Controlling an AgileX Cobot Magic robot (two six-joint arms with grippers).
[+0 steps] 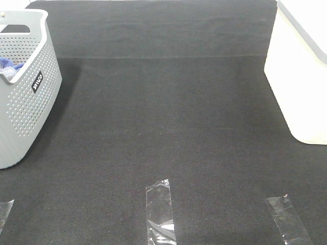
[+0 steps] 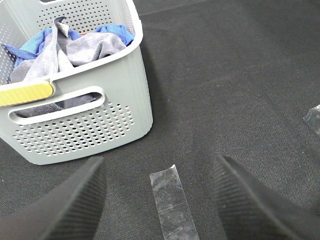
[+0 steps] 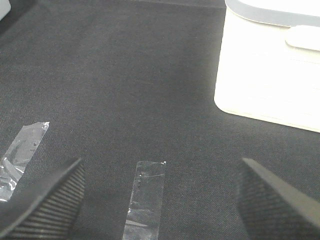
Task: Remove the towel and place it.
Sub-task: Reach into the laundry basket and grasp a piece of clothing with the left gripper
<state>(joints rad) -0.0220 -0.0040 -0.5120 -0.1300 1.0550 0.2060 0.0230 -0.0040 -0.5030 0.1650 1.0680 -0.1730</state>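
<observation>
The grey-lavender towel lies crumpled inside the grey perforated basket, on top of a bright blue cloth. In the exterior high view the basket stands at the left edge and only a bit of blue cloth shows inside. My left gripper is open and empty, hanging above the black mat in front of the basket. My right gripper is open and empty above the mat, near a white container. Neither gripper shows in the exterior high view.
A white container stands at the right edge of the black mat. Clear tape strips lie on the mat near the front: one in the middle, one at the right, one at the far left.
</observation>
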